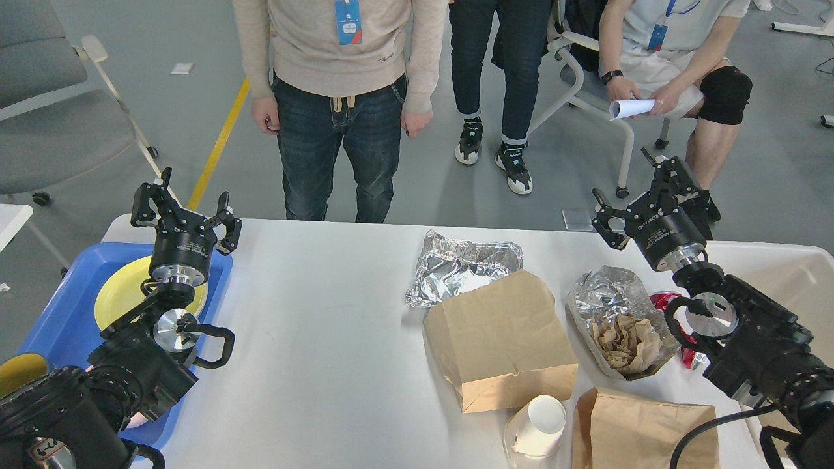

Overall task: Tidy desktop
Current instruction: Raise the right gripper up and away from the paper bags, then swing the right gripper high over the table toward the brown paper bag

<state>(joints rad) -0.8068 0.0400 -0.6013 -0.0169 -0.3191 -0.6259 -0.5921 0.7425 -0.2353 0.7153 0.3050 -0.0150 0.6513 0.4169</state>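
Desktop (pixel 326 312) beneath both spread hands (pixel 181 207) (pixel 642 193)

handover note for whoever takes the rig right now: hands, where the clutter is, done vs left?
Left hand: open, empty, above the blue plastic tray holding a yellow plate.
Right hand: open, empty, raised beyond the far right edge of the white desktop.
On the desktop: crumpled foil sheet, two brown paper bags, foil wrap with brown paper, upright white paper cup.
Done: nothing visibly. Left: all that litter.
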